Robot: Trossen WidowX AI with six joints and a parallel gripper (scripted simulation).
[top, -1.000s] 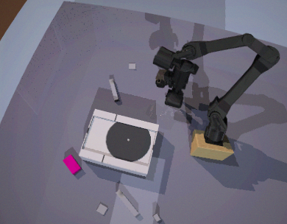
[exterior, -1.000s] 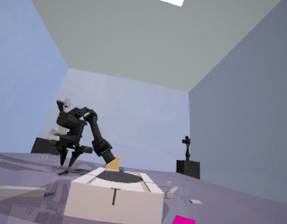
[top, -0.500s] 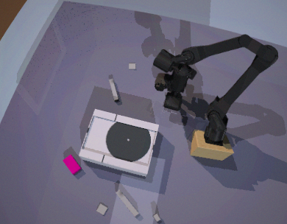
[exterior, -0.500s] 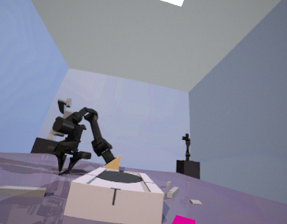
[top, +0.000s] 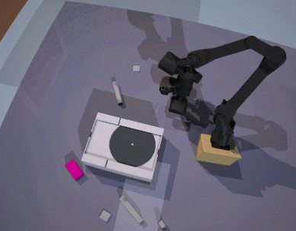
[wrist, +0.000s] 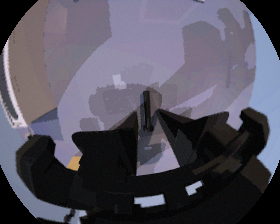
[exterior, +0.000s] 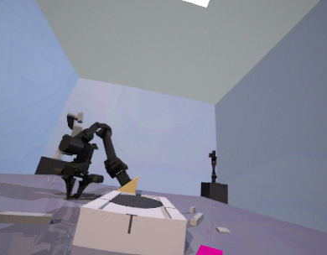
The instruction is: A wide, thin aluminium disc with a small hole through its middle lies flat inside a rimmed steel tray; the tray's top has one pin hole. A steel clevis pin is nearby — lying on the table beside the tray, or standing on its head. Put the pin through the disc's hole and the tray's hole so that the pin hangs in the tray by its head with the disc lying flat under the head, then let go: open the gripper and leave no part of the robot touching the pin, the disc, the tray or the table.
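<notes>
Steel clevis pin (wrist: 147,111), dark in the wrist view, stood out between the two fingertips of the black pincer (top: 174,95) (exterior: 71,197) (wrist: 147,112), over to the robot's side of the tray and well apart from it. The pincer was partly open, its tips pointing down near the counter (top: 40,171) (exterior: 254,243) (wrist: 91,65); a narrow gap showed beside the pin, and the fingers had no visible grip on it. From above, the arm hid the pin, and whether it lay or stood could not be told.

The white, rimmed rectangular tray (top: 127,172) (exterior: 107,236) (wrist: 31,65) sat on the counter. In it the wide, dark grey round disc (top: 124,152) (exterior: 134,201) (wrist: 6,92) lay flat, toward the end nearer the arm's base, a small pale spot marking its middle.

A bright magenta block (top: 74,169) (exterior: 210,251) rested near the tray's far end. One pale narrow bar (top: 117,92) lay off one long side, with a small pale square piece (top: 136,68) beyond it. Off the opposite side were a longer pale bar (top: 131,210), a second pale square (top: 105,215) and a small pale block (top: 162,224).

The black jointed arm (top: 247,89) (exterior: 110,147) rose from a yellow wooden block (top: 205,152) (exterior: 130,186) and arched over to the pincer.
</notes>
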